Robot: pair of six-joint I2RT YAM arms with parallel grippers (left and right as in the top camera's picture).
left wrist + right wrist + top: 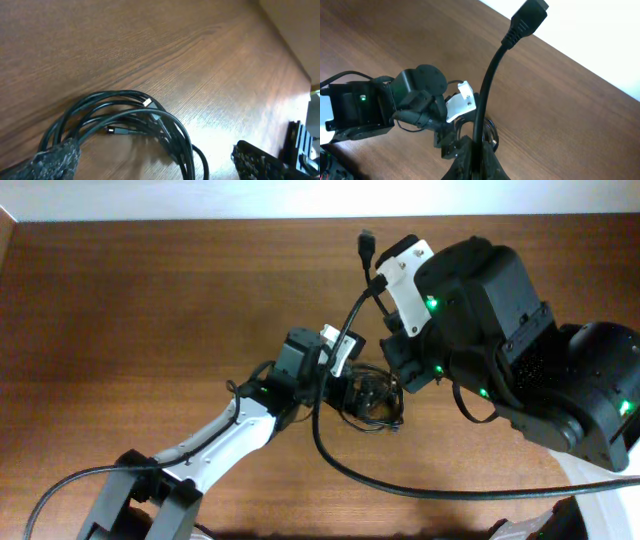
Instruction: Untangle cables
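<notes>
A small coiled bundle of thin black cables (373,400) lies on the wooden table near its middle. In the left wrist view the bundle (150,125) shows small plug ends. My left gripper (345,392) is open, and its two fingers (155,162) straddle the near side of the coil. My right gripper (476,152) is shut on a thicker black cable (487,85). That cable rises to a large plug (529,14). In the overhead view the plug (366,242) points to the far edge, and the cable runs down into my right gripper.
The wooden table (150,310) stretches left and back. The bulky right arm (520,360) hangs over the right side, close to the left wrist (298,360). A pale wall edge runs along the far side.
</notes>
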